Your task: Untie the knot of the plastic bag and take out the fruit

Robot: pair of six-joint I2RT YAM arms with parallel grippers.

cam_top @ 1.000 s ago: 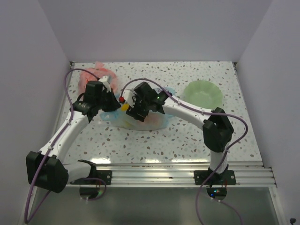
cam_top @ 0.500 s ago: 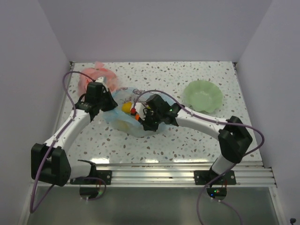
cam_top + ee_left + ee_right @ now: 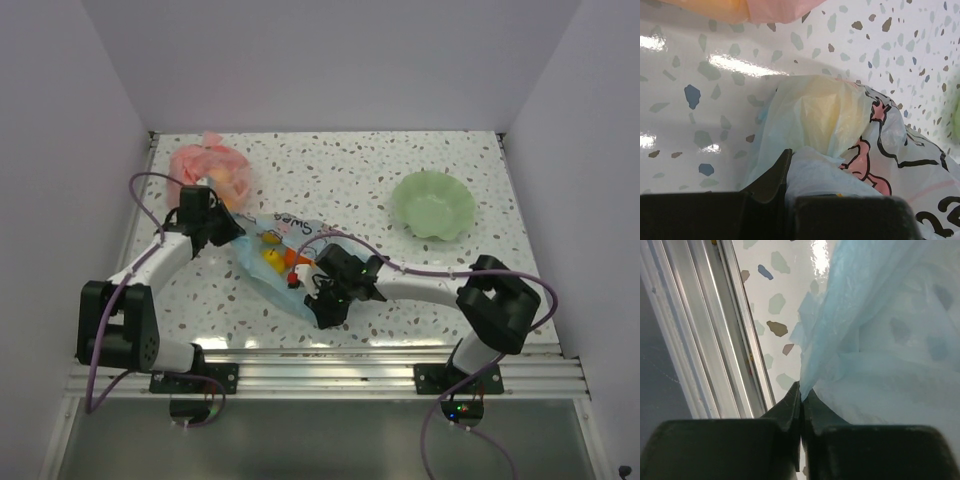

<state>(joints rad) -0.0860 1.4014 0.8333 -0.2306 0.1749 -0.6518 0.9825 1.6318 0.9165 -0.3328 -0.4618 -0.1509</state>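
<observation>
Plastic bag (image 3: pixel 262 248) pulled into long strip on counter (image 3: pixel 420 290), spanning from left end effector (image 3: pixel 224 228) to right end effector (image 3: pixel 322 312). Fruit (image 3: pixel 270 263) shows through plastic about midway between them: yellow piece, orange piece touching it.

Left end effector fully closed, pinching bag end. Right end effector fully closed, pinching thin bag edge.

Metal rail (image 3: pixel 400 365) just beyond right end effector's fingers. Pink bag (image 3: pixel 208 166) near, behind left end effector. Green bowl (image 3: pixel 432 204) well apart from both.

Bright, even light from above, shadows faint and soft. Glare streaks white across the glossy table (image 3: pixel 735 65) in the left wrist view, and again by the rail (image 3: pixel 330 365) overhead. Print on the plastic bag (image 3: pixel 890 135) reads crisp; both wrist views go dark and soft along the bottom.
</observation>
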